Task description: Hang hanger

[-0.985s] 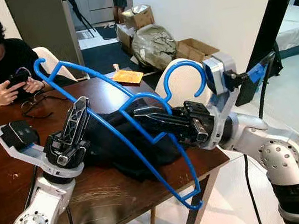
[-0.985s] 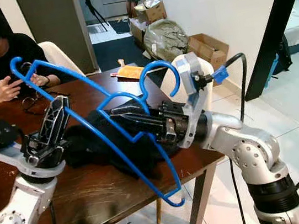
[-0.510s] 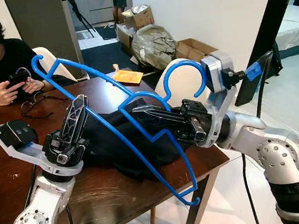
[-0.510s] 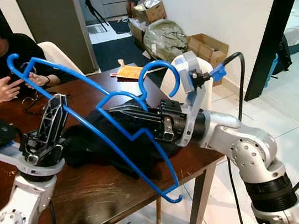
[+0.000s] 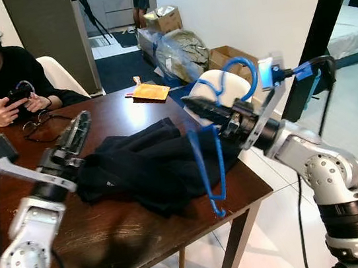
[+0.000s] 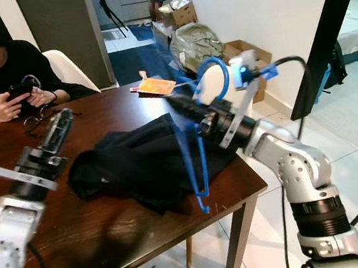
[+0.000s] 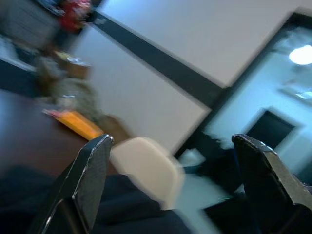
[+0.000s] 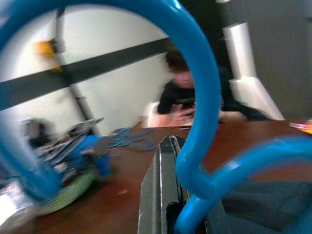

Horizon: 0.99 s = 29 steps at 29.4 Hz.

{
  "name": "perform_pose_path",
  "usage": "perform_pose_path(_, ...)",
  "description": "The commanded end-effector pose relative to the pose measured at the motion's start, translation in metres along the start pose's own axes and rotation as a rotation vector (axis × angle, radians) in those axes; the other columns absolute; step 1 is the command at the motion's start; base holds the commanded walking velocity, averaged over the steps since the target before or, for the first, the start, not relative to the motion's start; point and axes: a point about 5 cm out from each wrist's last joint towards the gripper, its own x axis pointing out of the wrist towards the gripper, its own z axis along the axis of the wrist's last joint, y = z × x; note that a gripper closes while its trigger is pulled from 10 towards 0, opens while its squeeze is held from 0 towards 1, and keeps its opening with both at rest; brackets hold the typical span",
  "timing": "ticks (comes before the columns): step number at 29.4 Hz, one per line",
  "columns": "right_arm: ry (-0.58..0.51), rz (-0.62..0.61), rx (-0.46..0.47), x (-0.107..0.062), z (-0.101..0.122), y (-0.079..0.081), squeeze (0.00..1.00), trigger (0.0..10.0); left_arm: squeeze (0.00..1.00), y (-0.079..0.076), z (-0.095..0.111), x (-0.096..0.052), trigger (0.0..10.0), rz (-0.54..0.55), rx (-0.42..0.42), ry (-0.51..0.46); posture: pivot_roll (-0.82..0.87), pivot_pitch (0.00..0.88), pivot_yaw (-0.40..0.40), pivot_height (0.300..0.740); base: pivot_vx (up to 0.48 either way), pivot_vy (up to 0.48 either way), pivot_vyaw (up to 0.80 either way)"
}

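Hanger [image 5: 208,144], blue: clamped between right gripper [image 5: 211,113] fingers, lifted off dark garment [image 5: 150,165]. Left gripper [image 5: 73,137] spread, empty. Step: carrying; next, find a rail.

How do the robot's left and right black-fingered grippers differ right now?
The right gripper is shut on the blue plastic hanger, held over the table's right edge; the left gripper is open and holds nothing. The right gripper sits beside the dark garment with the hanger hanging down over it; the left gripper points away above the brown wooden table. Both share long black fingers.
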Motion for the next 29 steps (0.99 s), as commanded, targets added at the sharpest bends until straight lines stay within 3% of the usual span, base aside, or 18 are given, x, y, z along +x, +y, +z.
perform_pose_path(1,-0.005,-0.094,-0.021,0.002,-0.001,-0.011,0.0,10.0,0.0,0.002,0.003,-0.002,10.0,0.075,0.101,0.035,0.11,0.011,-0.032,0.735,0.0,0.0,0.0)
perform_pose_path(2,-0.005,-0.094,-0.021,0.002,-0.001,-0.011,0.0,10.0,0.0,0.002,0.003,-0.002,10.0,0.075,0.101,0.035,0.11,0.011,-0.032,0.735,0.0,0.0,0.0)
perform_pose_path(3,-0.006,-0.175,-0.027,0.001,-0.002,-0.021,0.0,10.0,0.0,0.004,0.001,-0.003,10.0,0.158,0.229,0.081,0.12,0.014,-0.036,0.735,0.0,0.0,0.0)
perform_pose_path(4,-0.006,-0.175,-0.027,0.001,-0.002,-0.021,0.0,10.0,0.0,0.004,0.001,-0.003,10.0,0.158,0.229,0.081,0.12,0.014,-0.036,0.735,0.0,0.0,0.0)
perform_pose_path(5,-0.006,-0.236,-0.032,-0.001,-0.004,-0.029,0.0,10.0,0.0,0.005,-0.003,-0.004,10.0,0.222,0.377,0.134,0.12,0.014,-0.036,0.735,0.0,0.0,0.0)
perform_pose_path(6,-0.006,-0.236,-0.032,-0.001,-0.004,-0.029,0.0,10.0,0.0,0.005,-0.003,-0.004,10.0,0.222,0.377,0.134,0.12,0.014,-0.036,0.735,0.0,0.0,0.0)
perform_pose_path(7,-0.005,-0.283,-0.042,-0.003,-0.006,-0.035,0.0,10.0,0.0,0.006,-0.008,-0.004,10.0,0.276,0.486,0.158,0.12,0.016,-0.037,0.735,0.0,0.0,0.0)
perform_pose_path(8,-0.005,-0.283,-0.042,-0.003,-0.006,-0.035,0.0,10.0,0.0,0.006,-0.008,-0.004,10.0,0.276,0.486,0.158,0.12,0.016,-0.037,0.735,0.0,0.0,0.0)
perform_pose_path(9,0.004,-0.313,-0.061,-0.004,-0.008,-0.038,0.0,10.0,0.0,0.006,-0.011,-0.004,10.0,0.316,0.562,0.162,0.12,0.017,-0.038,0.735,0.0,0.0,0.0)
perform_pose_path(15,0.043,-0.335,-0.127,-0.003,-0.014,-0.04,0.0,10.0,0.0,0.006,-0.014,-0.001,10.0,0.363,0.615,0.146,0.12,0.016,-0.036,0.735,-0.086,0.107,0.0)
perform_pose_path(17,0.053,-0.327,-0.16,0.0,-0.017,-0.037,0.0,10.0,0.0,0.003,-0.011,0.008,10.0,0.383,0.663,0.118,0.12,0.014,-0.037,0.735,-0.307,0.309,0.78)
perform_pose_path(29,0.027,-0.31,-0.146,0.005,-0.016,-0.034,0.0,10.0,0.0,0.002,0.005,0.016,10.0,0.421,0.724,0.06,0.12,0.006,-0.035,0.735,-0.333,0.298,0.74)
